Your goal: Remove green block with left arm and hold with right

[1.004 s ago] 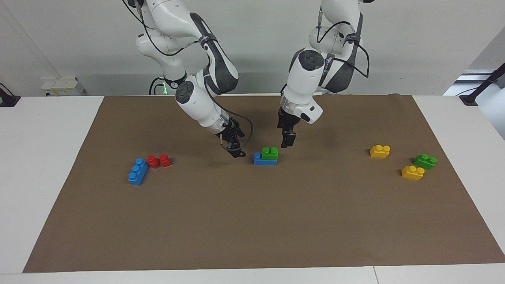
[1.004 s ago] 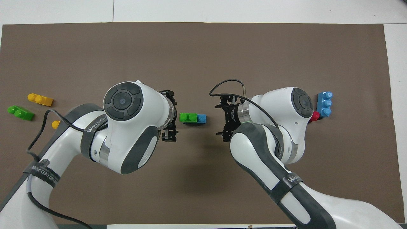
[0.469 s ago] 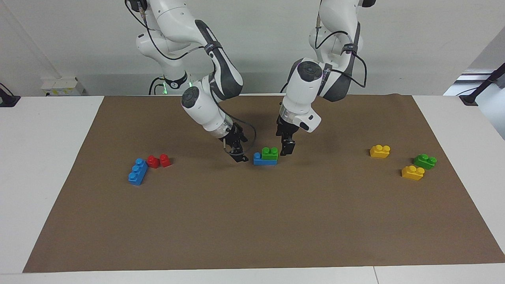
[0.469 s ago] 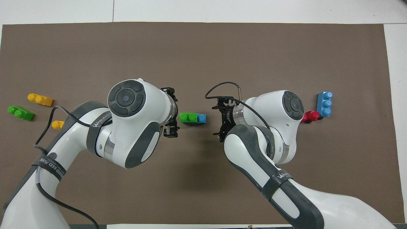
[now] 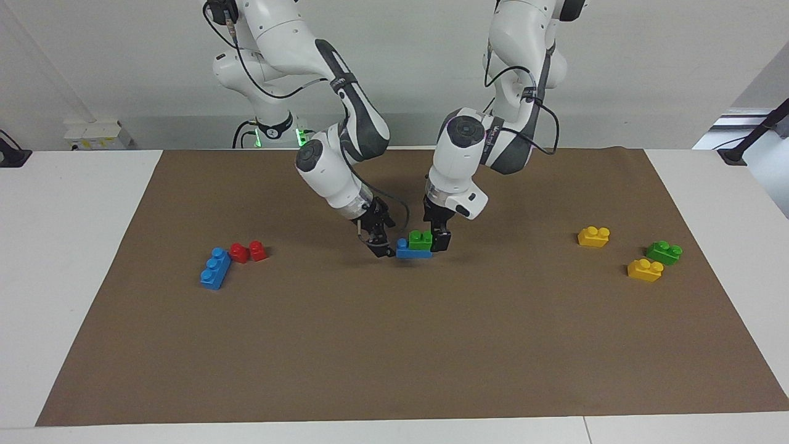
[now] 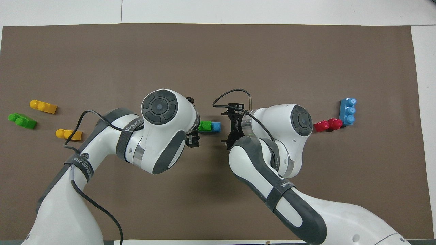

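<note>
The green block [image 5: 420, 240] sits stacked on a blue brick [image 5: 412, 250] in the middle of the brown mat; it also shows in the overhead view [image 6: 205, 126]. My left gripper [image 5: 439, 240] is low at the green block's end toward the left arm, open, with its fingers still above that end. My right gripper [image 5: 381, 245] is open and low beside the blue brick's end toward the right arm, close to it; it also shows in the overhead view [image 6: 229, 126]. In the overhead view the left wrist hides part of the green block.
A blue three-stud brick [image 5: 215, 268] and two red bricks [image 5: 248, 251] lie toward the right arm's end. Two yellow bricks [image 5: 593, 236] [image 5: 645, 270] and a darker green brick [image 5: 664, 252] lie toward the left arm's end. The brown mat [image 5: 394, 345] covers the table.
Both grippers have come down and moved in toward the stacked bricks from either end. The left gripper is now above the green block's end. The bricks have not moved.
</note>
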`<state>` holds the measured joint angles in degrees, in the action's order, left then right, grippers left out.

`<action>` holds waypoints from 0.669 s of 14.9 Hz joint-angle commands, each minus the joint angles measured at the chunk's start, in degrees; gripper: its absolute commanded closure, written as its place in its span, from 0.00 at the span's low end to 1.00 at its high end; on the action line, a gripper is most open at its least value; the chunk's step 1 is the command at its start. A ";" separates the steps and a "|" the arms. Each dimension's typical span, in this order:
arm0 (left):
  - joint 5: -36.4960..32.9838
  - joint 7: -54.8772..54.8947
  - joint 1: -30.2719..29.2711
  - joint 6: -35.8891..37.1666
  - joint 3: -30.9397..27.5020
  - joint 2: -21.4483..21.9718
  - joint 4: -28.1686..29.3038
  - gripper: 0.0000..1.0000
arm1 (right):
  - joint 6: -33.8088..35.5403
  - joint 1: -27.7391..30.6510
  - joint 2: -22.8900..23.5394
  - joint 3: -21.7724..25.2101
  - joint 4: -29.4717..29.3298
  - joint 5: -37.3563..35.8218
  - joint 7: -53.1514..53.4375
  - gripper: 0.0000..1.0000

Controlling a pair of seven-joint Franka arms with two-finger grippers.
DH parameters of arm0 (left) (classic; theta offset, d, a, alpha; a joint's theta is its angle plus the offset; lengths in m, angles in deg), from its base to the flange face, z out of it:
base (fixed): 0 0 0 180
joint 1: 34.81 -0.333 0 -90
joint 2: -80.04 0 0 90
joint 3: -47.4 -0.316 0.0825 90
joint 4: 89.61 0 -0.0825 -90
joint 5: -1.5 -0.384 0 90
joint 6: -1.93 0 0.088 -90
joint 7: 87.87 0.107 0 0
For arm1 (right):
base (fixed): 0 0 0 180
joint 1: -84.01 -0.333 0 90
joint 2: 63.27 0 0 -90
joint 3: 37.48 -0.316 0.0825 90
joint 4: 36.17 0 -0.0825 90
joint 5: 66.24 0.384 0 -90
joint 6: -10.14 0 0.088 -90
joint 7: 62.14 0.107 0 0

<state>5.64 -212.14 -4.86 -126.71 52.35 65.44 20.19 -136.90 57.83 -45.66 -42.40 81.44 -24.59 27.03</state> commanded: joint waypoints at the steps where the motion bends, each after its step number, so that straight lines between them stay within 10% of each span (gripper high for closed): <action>1: -1.25 -1.51 0.99 -0.39 -0.81 -0.43 -0.47 0.00 | -2.97 -1.32 1.45 -0.09 -0.27 1.41 0.22 0.00; 10: -2.04 -3.18 1.87 -0.74 -0.81 -1.83 -0.20 0.00 | -7.11 -2.47 4.97 -0.09 -1.68 2.56 -0.31 0.00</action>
<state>5.00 -213.67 -3.96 -126.71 52.31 64.01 20.20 -142.56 55.97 -42.10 -42.40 81.14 -23.45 27.03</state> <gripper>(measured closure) 0.000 0.000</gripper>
